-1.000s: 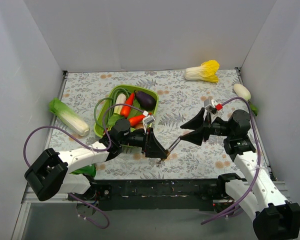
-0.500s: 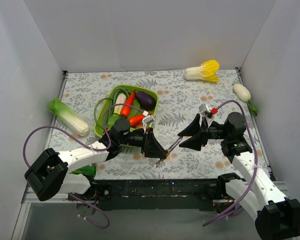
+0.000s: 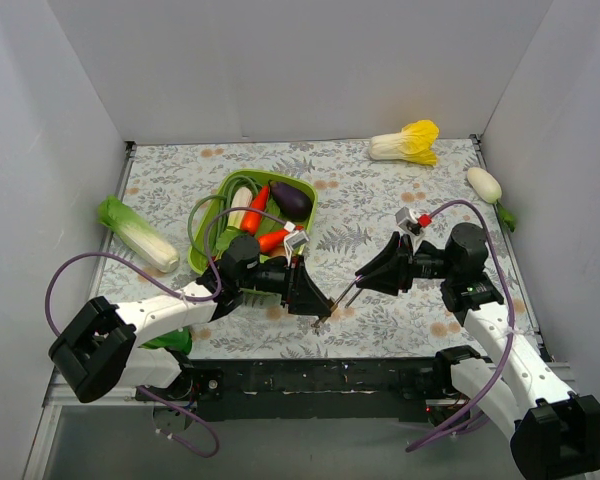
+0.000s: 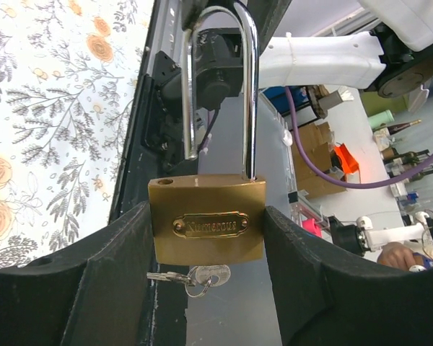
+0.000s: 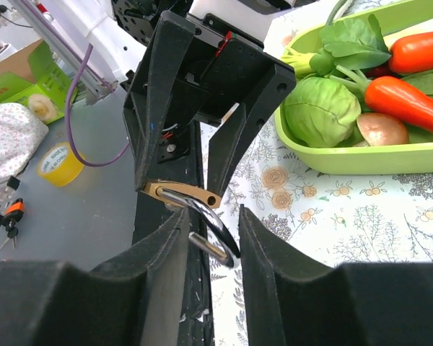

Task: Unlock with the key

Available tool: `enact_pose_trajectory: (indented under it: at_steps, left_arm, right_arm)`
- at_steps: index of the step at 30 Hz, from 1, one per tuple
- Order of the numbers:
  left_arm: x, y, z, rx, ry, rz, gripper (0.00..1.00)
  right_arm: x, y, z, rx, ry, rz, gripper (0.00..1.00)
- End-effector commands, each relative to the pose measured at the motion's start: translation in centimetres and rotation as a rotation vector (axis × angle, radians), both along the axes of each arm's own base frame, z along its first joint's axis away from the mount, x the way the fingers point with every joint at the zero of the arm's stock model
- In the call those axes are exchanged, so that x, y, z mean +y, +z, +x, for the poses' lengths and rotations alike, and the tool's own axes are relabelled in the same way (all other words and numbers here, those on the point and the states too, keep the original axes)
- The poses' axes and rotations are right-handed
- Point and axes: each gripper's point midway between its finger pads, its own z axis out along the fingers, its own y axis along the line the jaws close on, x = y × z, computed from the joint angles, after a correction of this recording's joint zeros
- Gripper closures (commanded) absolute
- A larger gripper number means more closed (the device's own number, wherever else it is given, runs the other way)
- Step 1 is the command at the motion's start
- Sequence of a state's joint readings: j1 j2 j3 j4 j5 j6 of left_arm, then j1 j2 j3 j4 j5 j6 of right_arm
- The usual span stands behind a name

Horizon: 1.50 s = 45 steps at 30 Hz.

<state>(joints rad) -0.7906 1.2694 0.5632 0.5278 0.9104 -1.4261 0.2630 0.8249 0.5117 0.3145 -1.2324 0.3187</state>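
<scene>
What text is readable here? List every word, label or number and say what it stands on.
Nameplate on the brass padlock: one embossed brand word, too blurred to read with certainty.
Green carton in the right wrist view: any print is too small to read.
Nothing else shows legible text.

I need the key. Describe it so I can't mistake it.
Find the left tool, its black fingers clamping the brass padlock near the table's front edge. The key sits directly under the padlock's body. It is tiny, flat and silvery with a small ring, unlike the tall silver shackle above.
</scene>
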Motion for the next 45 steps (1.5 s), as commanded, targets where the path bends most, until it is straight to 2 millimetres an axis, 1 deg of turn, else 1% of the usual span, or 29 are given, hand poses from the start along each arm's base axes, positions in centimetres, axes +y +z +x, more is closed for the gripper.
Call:
enact_pose_trajectory:
  at_steps: [1, 3, 4, 5, 8, 9, 14, 15, 16, 17, 18, 20, 22, 23, 25, 26, 28, 29, 31, 32, 33, 35, 36, 38, 39, 43, 45]
  left_arm:
    - [0.0, 2.0, 1.5, -0.099, 0.072, -0.051, 1.0]
    - [0.0, 1.2, 2.2, -0.113, 0.108, -0.013, 1.0]
    - [0.0, 1.0, 2.6, -0.118, 0.128, 0.001, 1.0]
    - [0.0, 0.5, 3.3, -0.146, 0.161, 0.018, 1.0]
    - [0.2, -0.7, 4.5, -0.16, 0.226, 0.079, 1.0]
    - [0.4, -1.4, 5.4, -0.175, 0.27, 0.108, 1.0]
    - [0.3, -2.6, 7.1, -0.187, 0.341, 0.169, 1.0]
    - [0.4, -3.5, 7.5, -0.181, 0.357, 0.201, 1.0]
    - [0.2, -3.5, 7.7, -0.186, 0.364, 0.208, 1.0]
    - [0.1, -3.7, 7.9, -0.188, 0.372, 0.221, 1.0]
    - [0.2, -4.5, 7.9, -0.181, 0.379, 0.252, 1.0]
    - [0.1, -5.0, 8.7, -0.199, 0.419, 0.292, 1.0]
    - [0.4, -6.2, 9.3, -0.205, 0.459, 0.354, 1.0]
    - [0.3, -6.2, 9.6, -0.216, 0.474, 0.368, 1.0]
    - [0.4, -7.3, 9.8, -0.219, 0.496, 0.424, 1.0]
    - [0.5, -7.3, 10.6, -0.24, 0.533, 0.444, 1.0]
    - [0.4, -8.1, 10.6, -0.247, 0.549, 0.496, 1.0]
    - [0.6, -8.7, 11.1, -0.25, 0.578, 0.527, 1.0]
    - [0.2, -8.6, 11.3, -0.249, 0.594, 0.54, 1.0]
    - [0.4, -9.1, 11.7, -0.247, 0.612, 0.562, 1.0]
    - [0.2, -9.0, 11.9, -0.24, 0.621, 0.564, 1.0]
    - [0.1, -9.3, 12.2, -0.234, 0.632, 0.58, 1.0]
    - [0.2, -9.7, 12.7, -0.233, 0.657, 0.606, 1.0]
    - [-0.1, -9.9, 12.9, -0.228, 0.658, 0.613, 1.0]
    - [0.2, -10.9, 12.8, -0.218, 0.653, 0.653, 1.0]
    - [-0.1, -11.2, 13.6, -0.204, 0.68, 0.684, 1.0]
    - [-0.1, -11.5, 13.9, -0.201, 0.691, 0.704, 1.0]
  right_arm:
    - [0.1, 0.5, 0.1, -0.006, -0.002, -0.009, 0.62]
    - [0.1, 0.0, 0.6, 0.016, -0.028, -0.026, 0.67]
    - [0.1, 0.1, 0.9, 0.019, -0.037, -0.03, 0.68]
    - [0.1, -0.2, 1.2, 0.041, -0.058, -0.043, 0.75]
    - [0.2, -1.0, 2.3, 0.078, -0.095, -0.071, 0.86]
    - [0.2, -1.8, 2.6, 0.116, -0.104, -0.089, 0.87]
    - [0.2, -4.0, 4.7, 0.212, -0.177, -0.151, 0.88]
    - [0.2, -4.6, 5.1, 0.233, -0.185, -0.161, 0.88]
    - [0.2, -4.9, 5.3, 0.245, -0.192, -0.167, 0.89]
    - [0.1, -5.4, 5.9, 0.253, -0.225, -0.182, 0.89]
    - [0.1, -6.0, 6.3, 0.274, -0.243, -0.197, 0.89]
    - [-0.1, -6.9, 7.1, 0.301, -0.282, -0.224, 0.89]
    - [-0.1, -8.0, 7.5, 0.338, -0.297, -0.249, 0.89]
    - [-0.2, -8.4, 7.8, 0.356, -0.315, -0.259, 0.89]
    - [-0.3, -9.4, 8.2, 0.388, -0.337, -0.276, 0.89]
    - [-0.3, -9.7, 8.5, 0.398, -0.353, -0.28, 0.89]
    - [-0.5, -10.5, 9.0, 0.424, -0.382, -0.298, 0.88]
    - [-0.7, -11.0, 9.5, 0.43, -0.416, -0.312, 0.88]
    - [-1.1, -11.8, 10.2, 0.445, -0.461, -0.335, 0.88]
    - [-1.2, -11.9, 10.5, 0.447, -0.477, -0.34, 0.88]
    - [-1.3, -12.2, 10.7, 0.455, -0.492, -0.345, 0.88]
    - [-1.6, -12.7, 11.4, 0.457, -0.533, -0.36, 0.85]
    - [-1.7, -13.2, 11.7, 0.466, -0.546, -0.369, 0.83]
    - [-2.0, -13.6, 12.3, 0.468, -0.581, -0.387, 0.78]
    - [-2.1, -14.0, 12.5, 0.478, -0.593, -0.397, 0.76]
    - [-3.1, -15.0, 13.5, 0.499, -0.673, -0.447, 0.61]
    - [-3.5, -15.0, 13.7, 0.495, -0.701, -0.456, 0.57]
